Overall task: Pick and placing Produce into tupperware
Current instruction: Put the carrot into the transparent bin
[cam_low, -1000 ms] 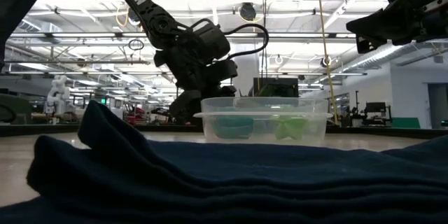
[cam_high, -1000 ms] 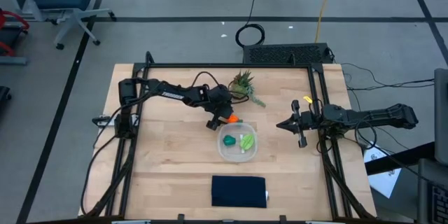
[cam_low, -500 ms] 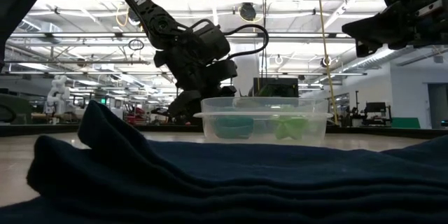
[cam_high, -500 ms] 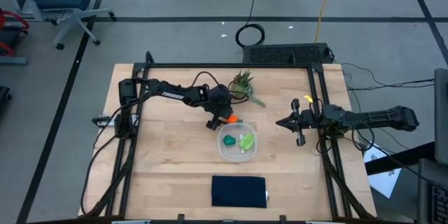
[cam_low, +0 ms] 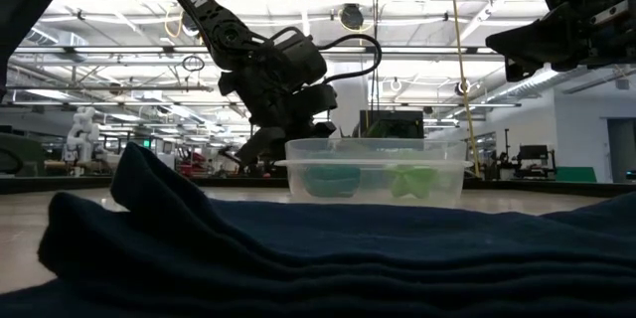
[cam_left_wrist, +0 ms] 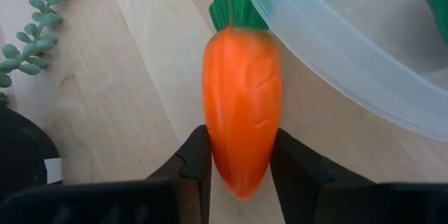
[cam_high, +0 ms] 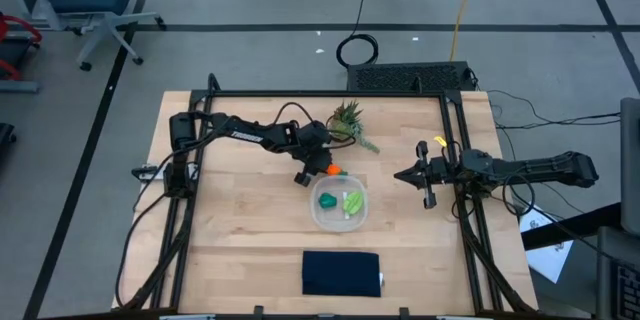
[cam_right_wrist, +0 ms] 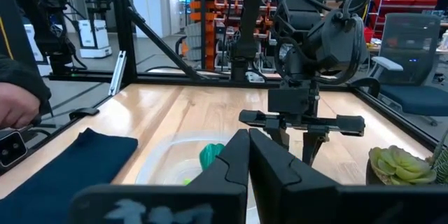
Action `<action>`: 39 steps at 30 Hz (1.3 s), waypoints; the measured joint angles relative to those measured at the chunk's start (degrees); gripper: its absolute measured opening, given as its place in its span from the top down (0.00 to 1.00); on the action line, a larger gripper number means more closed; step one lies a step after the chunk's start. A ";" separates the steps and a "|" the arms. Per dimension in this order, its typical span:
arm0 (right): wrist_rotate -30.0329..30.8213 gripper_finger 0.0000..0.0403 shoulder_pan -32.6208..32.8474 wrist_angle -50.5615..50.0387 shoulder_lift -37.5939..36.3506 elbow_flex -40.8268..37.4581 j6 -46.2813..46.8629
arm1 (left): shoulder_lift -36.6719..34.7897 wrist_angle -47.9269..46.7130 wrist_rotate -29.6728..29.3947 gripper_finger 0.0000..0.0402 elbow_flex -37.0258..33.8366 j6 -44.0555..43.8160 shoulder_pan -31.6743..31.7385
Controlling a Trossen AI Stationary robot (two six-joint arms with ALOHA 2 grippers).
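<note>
Nearest the front edge of the table [cam_high: 230, 240] lies a dark navy cloth [cam_high: 341, 272], flat and clear of the work; in the low view it fills the foreground and hides the table surface ahead of it.

Just beyond the cloth stands the tupperware [cam_high: 339, 204], open-topped. Inside it rest the dark green lump [cam_high: 326, 201] and the yellow-green leaf piece [cam_high: 352, 202], side by side. Two of three pieces are judged placed.

At the container's far-left corner the left gripper [cam_left_wrist: 240, 157] is clamped on the carrot [cam_left_wrist: 241, 105]: both fingers press its flanks near the pointed end, green top leading toward the container. The carrot is outside the wall, its top at or just under the rim; whether it touches the rim cannot be told. The grip at the narrow end is judged to leave the body free to tip in.

Clearance: the rim is the obstacle, so a lift is needed before crossing it. Bare floor remains in the container near its walls. The potted plant [cam_high: 349, 118] stands near, behind the left wrist, limiting room to back away.

The right gripper [cam_high: 402, 176] waits well apart, raised, fingers together.
</note>
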 joint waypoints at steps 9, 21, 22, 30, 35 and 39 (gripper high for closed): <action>0.00 1.00 0.00 0.00 -0.02 0.00 0.00 | 0.00 1.02 -0.81 0.68 0.00 -0.47 0.00; 0.00 1.00 0.00 -0.80 0.00 -0.02 -0.01 | -0.45 1.84 -4.42 0.68 0.44 -0.32 0.07; 0.00 1.00 0.00 -0.81 -0.01 -0.02 -0.01 | -0.56 1.77 -4.46 0.68 0.44 -0.32 0.07; 0.00 1.00 0.00 -0.86 -0.01 -0.02 -0.03 | -3.53 1.57 -6.35 0.67 0.45 0.28 0.17; -0.01 1.00 0.02 -1.14 -0.03 -0.04 -0.05 | -8.17 -0.07 -6.15 0.67 0.48 -0.29 0.17; -0.08 1.00 0.02 -0.94 -0.02 -0.04 -0.04 | -12.76 -1.66 -5.70 0.67 0.46 -0.95 0.15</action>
